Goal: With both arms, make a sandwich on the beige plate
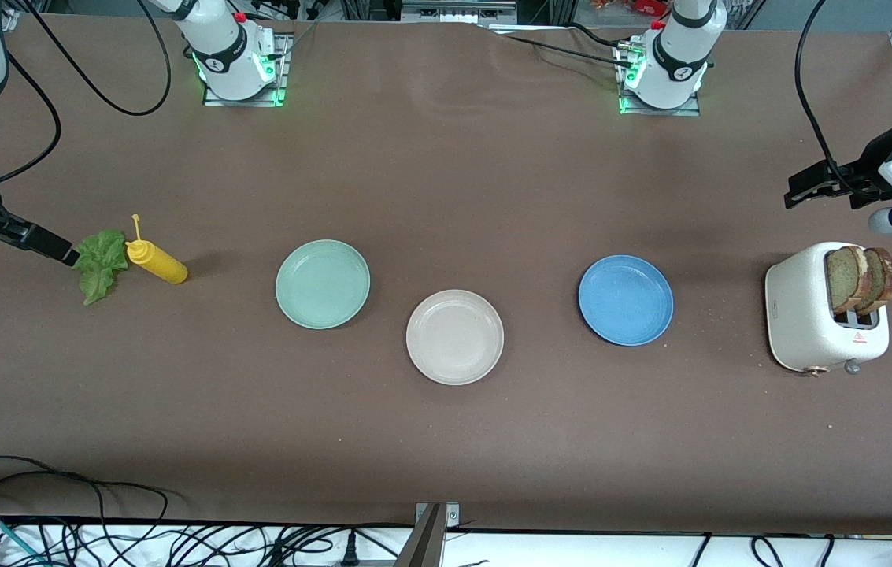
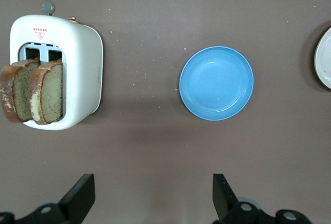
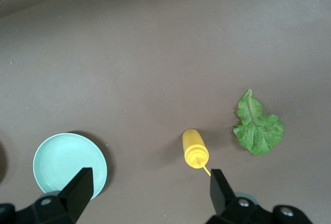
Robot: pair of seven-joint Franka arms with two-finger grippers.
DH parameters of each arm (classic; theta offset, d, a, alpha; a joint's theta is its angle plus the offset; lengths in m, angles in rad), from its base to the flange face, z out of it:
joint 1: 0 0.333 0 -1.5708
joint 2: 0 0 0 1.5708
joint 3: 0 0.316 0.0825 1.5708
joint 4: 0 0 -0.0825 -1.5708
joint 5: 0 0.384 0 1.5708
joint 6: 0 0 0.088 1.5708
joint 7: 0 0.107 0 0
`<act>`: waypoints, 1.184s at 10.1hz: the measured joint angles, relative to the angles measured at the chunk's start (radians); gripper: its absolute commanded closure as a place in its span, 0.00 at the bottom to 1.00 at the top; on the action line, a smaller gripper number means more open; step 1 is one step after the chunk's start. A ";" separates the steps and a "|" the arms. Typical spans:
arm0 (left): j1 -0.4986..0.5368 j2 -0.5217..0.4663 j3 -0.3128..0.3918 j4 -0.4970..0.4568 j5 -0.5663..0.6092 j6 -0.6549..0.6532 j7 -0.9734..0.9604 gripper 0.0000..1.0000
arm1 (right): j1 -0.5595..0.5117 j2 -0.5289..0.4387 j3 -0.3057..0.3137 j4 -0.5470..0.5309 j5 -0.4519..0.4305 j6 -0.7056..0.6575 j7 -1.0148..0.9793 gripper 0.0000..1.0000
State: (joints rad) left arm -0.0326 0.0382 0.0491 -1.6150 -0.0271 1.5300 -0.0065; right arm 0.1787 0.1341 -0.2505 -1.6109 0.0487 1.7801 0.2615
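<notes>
The beige plate (image 1: 455, 337) lies bare at mid-table, nearer the front camera than the plates beside it; its edge (image 2: 325, 58) shows in the left wrist view. Two brown-crusted bread slices (image 1: 861, 277) (image 2: 41, 93) stand in a white toaster (image 1: 804, 315) at the left arm's end. A green lettuce leaf (image 1: 101, 264) (image 3: 257, 127) lies flat at the right arm's end. My left gripper (image 1: 808, 189) (image 2: 153, 195) hangs open and holds nothing, over the table beside the toaster. My right gripper (image 1: 60, 250) (image 3: 150, 193) hangs open, holding nothing, over the table by the lettuce.
A yellow squeeze bottle (image 1: 156, 262) (image 3: 195, 148) stands upright next to the lettuce. A mint-green plate (image 1: 323, 283) (image 3: 70, 164) and a blue plate (image 1: 625, 300) (image 2: 216, 83) flank the beige one. Cables run along the table's front edge.
</notes>
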 measured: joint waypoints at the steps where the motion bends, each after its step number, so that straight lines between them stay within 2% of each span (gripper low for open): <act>1: 0.000 0.000 0.000 0.000 0.000 0.000 0.000 0.00 | 0.000 0.000 0.000 0.000 0.000 0.000 0.000 0.00; 10: 0.002 0.009 0.000 0.000 0.000 0.005 0.020 0.00 | 0.000 0.000 0.000 0.000 0.000 0.000 -0.002 0.00; 12: 0.043 0.024 0.006 -0.014 0.004 0.071 0.067 0.00 | 0.000 0.001 0.000 0.000 0.000 0.000 -0.003 0.00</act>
State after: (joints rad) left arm 0.0107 0.0626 0.0551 -1.6288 -0.0235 1.6010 0.0601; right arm 0.1787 0.1347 -0.2505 -1.6110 0.0489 1.7801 0.2588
